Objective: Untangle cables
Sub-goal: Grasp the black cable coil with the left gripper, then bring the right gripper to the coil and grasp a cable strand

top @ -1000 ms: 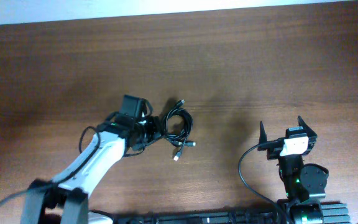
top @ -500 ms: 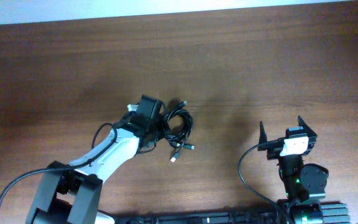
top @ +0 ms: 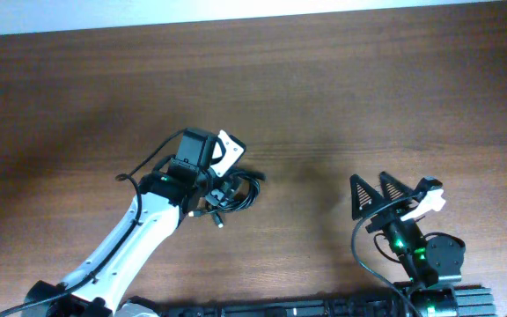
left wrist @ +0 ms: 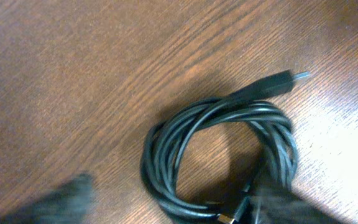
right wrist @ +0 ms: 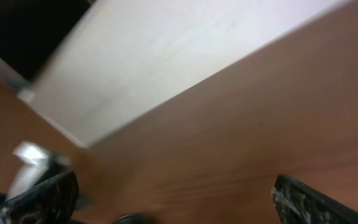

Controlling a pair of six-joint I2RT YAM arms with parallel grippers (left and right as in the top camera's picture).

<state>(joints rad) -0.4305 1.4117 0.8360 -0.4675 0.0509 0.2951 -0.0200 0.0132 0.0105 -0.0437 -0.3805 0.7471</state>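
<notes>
The cables (left wrist: 219,134) lie as one coiled black bundle on the wooden table, with a silver-tipped plug (left wrist: 284,81) sticking out at the upper right in the left wrist view. My left gripper (left wrist: 173,208) is open and low over the bundle, its blurred fingers on either side of the coil's near part. In the overhead view the bundle (top: 246,187) shows partly under my left gripper (top: 225,190), with a loose plug end (top: 221,221) below it. My right gripper (top: 374,190) is open and empty, well to the right of the bundle; it also shows in the right wrist view (right wrist: 179,205).
The brown wooden table (top: 368,88) stretches around the bundle, with a pale wall along its far edge (top: 253,11). The right wrist view shows table surface (right wrist: 260,124) and the pale wall (right wrist: 166,56).
My left arm has swung round and risen a little over the bundle, which has shifted a little to the left and bunched up. My right gripper has tilted and turned towards the left.
</notes>
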